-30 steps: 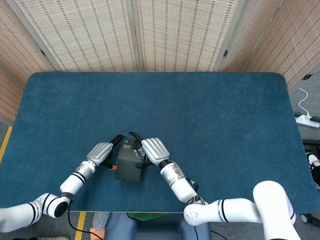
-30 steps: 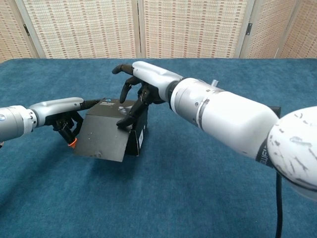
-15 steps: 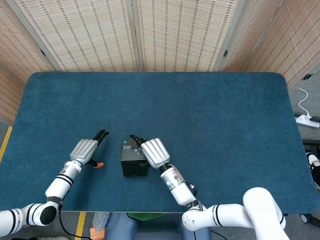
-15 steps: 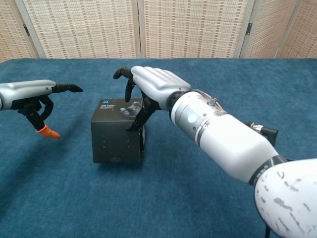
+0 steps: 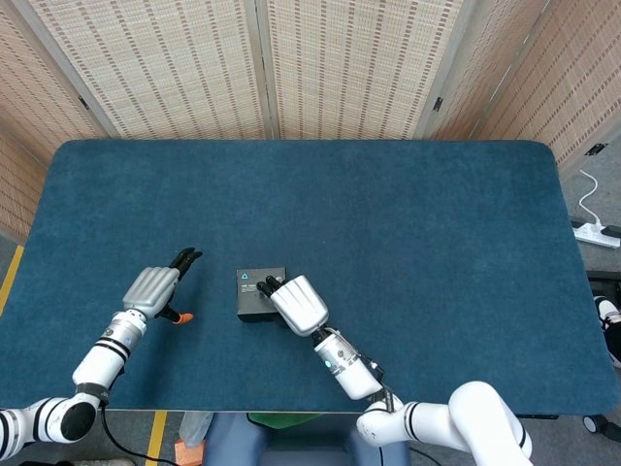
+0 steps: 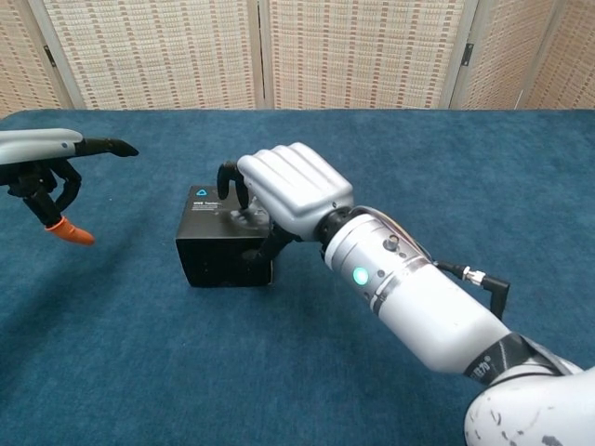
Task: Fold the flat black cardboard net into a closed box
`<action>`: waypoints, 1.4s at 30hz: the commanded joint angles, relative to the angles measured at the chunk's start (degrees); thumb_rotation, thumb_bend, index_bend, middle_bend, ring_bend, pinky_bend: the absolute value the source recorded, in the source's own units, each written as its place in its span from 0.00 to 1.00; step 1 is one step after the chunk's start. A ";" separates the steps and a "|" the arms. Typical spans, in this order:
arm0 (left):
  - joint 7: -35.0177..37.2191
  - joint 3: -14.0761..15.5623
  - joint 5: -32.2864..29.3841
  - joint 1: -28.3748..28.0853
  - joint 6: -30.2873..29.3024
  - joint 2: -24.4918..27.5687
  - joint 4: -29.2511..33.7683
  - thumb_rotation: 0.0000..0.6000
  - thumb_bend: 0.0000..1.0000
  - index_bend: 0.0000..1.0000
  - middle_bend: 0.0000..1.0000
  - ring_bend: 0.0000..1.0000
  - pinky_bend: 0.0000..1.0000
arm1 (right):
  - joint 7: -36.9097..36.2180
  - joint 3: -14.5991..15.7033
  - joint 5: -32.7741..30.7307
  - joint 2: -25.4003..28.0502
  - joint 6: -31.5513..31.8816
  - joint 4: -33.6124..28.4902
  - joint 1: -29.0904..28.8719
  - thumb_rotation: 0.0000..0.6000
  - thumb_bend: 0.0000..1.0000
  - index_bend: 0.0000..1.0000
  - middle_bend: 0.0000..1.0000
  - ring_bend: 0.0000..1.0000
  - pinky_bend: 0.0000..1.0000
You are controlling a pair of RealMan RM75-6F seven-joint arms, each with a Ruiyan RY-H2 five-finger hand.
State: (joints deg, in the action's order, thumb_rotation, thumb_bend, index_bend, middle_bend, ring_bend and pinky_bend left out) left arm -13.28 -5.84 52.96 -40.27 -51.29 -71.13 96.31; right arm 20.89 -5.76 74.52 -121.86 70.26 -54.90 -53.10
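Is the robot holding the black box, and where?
The right robot hand presses down on the black box top. The left robot hand holds nothing.

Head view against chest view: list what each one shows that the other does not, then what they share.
Only the head view shows the whole blue table, the white power strip on the floor and the left forearm. Only the chest view shows the green light on the right wrist. Both show the right hand pressing down on the box top, the left hand apart from it, and the wicker screens.
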 commanded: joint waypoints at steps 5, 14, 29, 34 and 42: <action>2.81 -0.46 2.07 0.52 0.86 1.31 0.61 1.00 0.18 0.00 0.00 0.67 0.92 | -4.33 1.64 6.85 -4.35 2.56 9.63 1.48 1.00 0.18 0.53 0.68 0.78 1.00; 2.63 -1.27 4.12 2.57 -5.12 0.31 -0.83 1.00 0.18 0.00 0.00 0.57 0.87 | -8.13 -0.23 12.66 -1.81 9.15 7.81 2.20 1.00 0.20 0.44 0.55 0.71 1.00; 0.31 0.71 12.95 14.20 -27.68 -2.81 -7.00 1.00 0.18 0.04 0.08 0.19 0.31 | 3.95 4.43 12.21 34.17 18.27 -32.96 18.48 1.00 0.22 0.13 0.26 0.20 0.44; 2.88 2.44 17.07 19.41 -34.22 -2.85 -8.40 1.00 0.18 0.06 0.08 0.13 0.23 | 1.17 9.08 10.50 46.24 23.60 -40.94 27.80 1.00 0.22 0.13 0.23 0.15 0.35; 4.52 6.06 22.89 26.04 -40.00 -1.42 -7.19 1.00 0.18 0.06 0.07 0.11 0.21 | -13.29 14.14 11.29 53.89 28.54 -37.74 38.91 1.00 0.23 0.07 0.15 0.04 0.23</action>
State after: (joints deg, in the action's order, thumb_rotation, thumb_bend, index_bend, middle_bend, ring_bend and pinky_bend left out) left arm -8.92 -0.58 74.94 -15.35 -90.27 -72.93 88.59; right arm 13.40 5.80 85.56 -70.12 95.54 -94.35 -19.26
